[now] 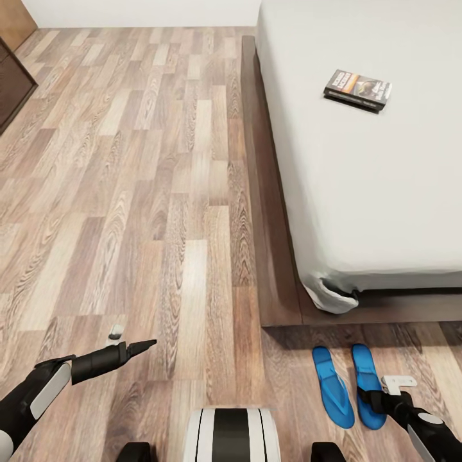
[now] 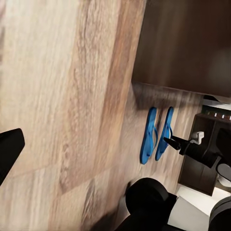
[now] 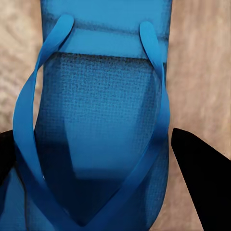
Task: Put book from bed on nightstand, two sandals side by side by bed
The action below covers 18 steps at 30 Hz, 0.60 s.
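Where bed ends, flat blue sandals paired

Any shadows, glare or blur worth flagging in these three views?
Head view: sharp, even light, no glare, a dark shadow under the bed edge. Left wrist view: floor streaky and soft, both sandals clear. Right wrist view: sandal close-up slightly grainy, darker toward the gripper fingers.

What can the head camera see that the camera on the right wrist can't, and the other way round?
Head view: the bed, the book lying on its mattress, both sandals side by side on the floor, and the left gripper over bare planks. Right wrist view: a close look at one sandal's straps between the right gripper's open fingers. Both share that sandal and the wood floor.
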{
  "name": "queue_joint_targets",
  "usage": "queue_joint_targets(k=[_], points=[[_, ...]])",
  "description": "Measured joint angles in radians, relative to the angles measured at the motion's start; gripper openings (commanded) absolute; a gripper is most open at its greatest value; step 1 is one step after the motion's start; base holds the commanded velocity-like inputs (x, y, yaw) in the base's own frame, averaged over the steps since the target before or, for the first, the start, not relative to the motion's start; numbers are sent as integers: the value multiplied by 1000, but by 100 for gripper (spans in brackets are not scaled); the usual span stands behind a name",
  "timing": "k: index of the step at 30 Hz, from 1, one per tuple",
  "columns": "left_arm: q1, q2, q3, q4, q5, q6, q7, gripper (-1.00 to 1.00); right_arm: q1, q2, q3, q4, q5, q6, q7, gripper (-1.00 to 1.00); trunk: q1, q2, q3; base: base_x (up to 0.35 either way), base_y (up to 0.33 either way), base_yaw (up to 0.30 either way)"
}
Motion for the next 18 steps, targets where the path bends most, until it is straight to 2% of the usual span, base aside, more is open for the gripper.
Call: queue_joint_targets(k=[10, 18], points=[[0, 0, 0, 0, -1, -3, 1, 100, 0, 0, -1, 0, 0, 0, 0, -100, 0, 0, 0, 0, 5, 0], [0, 0, 0, 0, -1, -3, 8, 100, 0, 0, -1, 0, 0, 0, 0, -100, 4, -2, -31, 0, 0, 0]])
